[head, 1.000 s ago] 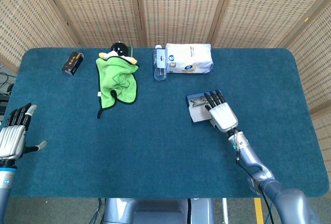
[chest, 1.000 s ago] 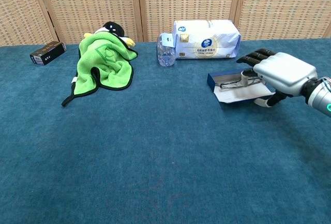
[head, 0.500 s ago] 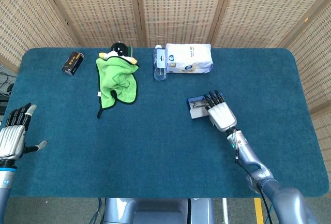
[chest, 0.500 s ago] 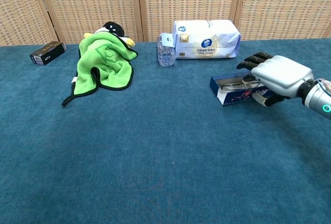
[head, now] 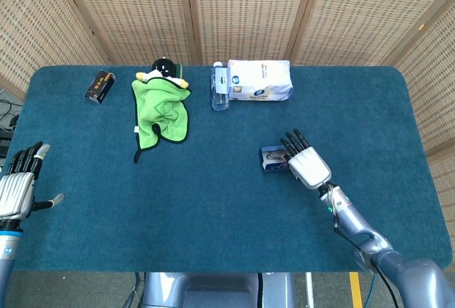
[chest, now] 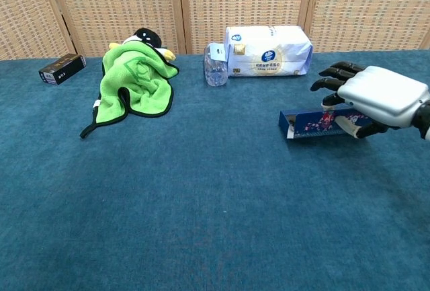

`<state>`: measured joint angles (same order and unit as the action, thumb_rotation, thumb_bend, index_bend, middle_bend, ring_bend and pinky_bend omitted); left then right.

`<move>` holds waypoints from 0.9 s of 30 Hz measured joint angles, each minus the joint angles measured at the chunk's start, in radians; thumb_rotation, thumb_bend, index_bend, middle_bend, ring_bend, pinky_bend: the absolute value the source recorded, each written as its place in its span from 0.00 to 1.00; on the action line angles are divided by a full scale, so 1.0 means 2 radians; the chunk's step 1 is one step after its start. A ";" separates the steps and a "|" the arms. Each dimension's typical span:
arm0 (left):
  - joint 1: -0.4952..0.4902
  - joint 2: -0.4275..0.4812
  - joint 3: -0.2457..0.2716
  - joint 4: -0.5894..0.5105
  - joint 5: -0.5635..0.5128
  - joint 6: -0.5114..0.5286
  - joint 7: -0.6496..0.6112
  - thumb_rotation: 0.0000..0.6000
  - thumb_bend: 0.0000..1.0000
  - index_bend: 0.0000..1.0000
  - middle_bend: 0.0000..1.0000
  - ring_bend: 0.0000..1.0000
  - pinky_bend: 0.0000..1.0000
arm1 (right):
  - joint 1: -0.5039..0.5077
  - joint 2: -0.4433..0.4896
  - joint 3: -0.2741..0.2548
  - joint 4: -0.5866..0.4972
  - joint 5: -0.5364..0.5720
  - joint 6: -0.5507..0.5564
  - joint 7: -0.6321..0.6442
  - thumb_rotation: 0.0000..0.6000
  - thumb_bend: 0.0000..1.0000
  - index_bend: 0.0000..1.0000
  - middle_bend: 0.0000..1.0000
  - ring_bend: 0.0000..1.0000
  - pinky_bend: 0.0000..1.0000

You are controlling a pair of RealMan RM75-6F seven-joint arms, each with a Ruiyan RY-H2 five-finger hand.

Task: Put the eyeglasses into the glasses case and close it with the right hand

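The glasses case (chest: 321, 123) lies open with its lid up on the blue table (chest: 201, 210); the eyeglasses can be partly seen inside. The right hand (chest: 376, 97) is held over its right end, fingers partly curled and gripping nothing. The lid should probably be pressed flat and evenly. The tissue pack (chest: 269, 51), green cloth (chest: 138, 76), bottle (chest: 215, 66) and black box (chest: 62, 68) are set clear of the case; nothing is blocking. The left hand (head: 18, 183) is held open, idle.

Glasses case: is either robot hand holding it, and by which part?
No firm grip shows. The right robot hand rests over the glasses case at its right end; the left robot hand holds nothing.
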<state>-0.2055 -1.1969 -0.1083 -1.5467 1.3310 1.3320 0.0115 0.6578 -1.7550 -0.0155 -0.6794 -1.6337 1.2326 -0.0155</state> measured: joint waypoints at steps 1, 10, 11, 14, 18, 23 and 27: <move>0.000 0.000 0.000 0.000 0.000 0.000 0.000 1.00 0.01 0.00 0.00 0.00 0.00 | -0.002 0.009 -0.003 -0.014 -0.004 0.004 -0.003 1.00 0.65 0.65 0.17 0.00 0.03; -0.001 -0.001 0.001 0.001 0.000 -0.002 0.002 1.00 0.01 0.00 0.00 0.00 0.00 | -0.016 0.103 -0.032 -0.158 -0.044 0.029 -0.068 1.00 0.65 0.65 0.17 0.00 0.03; -0.001 -0.001 0.001 0.001 0.000 -0.002 0.001 1.00 0.01 0.00 0.00 0.00 0.00 | -0.016 0.109 -0.033 -0.169 -0.046 0.027 -0.077 1.00 0.65 0.65 0.17 0.00 0.03; -0.001 -0.001 0.000 0.002 0.000 -0.001 0.002 1.00 0.01 0.00 0.00 0.00 0.00 | -0.011 0.113 -0.031 -0.178 -0.046 0.011 -0.089 1.00 0.65 0.65 0.17 0.00 0.03; -0.001 -0.001 0.000 0.002 -0.001 -0.001 0.002 1.00 0.01 0.00 0.00 0.00 0.00 | -0.001 0.112 -0.025 -0.179 -0.041 -0.017 -0.101 1.00 0.65 0.65 0.17 0.00 0.03; -0.001 -0.001 0.000 0.002 -0.002 -0.002 0.002 1.00 0.01 0.00 0.00 0.00 0.00 | 0.008 0.109 -0.020 -0.178 -0.033 -0.044 -0.117 1.00 0.65 0.65 0.17 0.00 0.03; -0.001 -0.002 0.001 0.002 -0.001 -0.003 0.003 1.00 0.01 0.00 0.00 0.00 0.00 | 0.011 0.108 -0.017 -0.178 -0.031 -0.053 -0.125 1.00 0.65 0.65 0.17 0.00 0.03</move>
<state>-0.2077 -1.2002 -0.1066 -1.5432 1.3287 1.3268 0.0179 0.6800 -1.5389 -0.0496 -1.0354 -1.6947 1.1258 -0.2657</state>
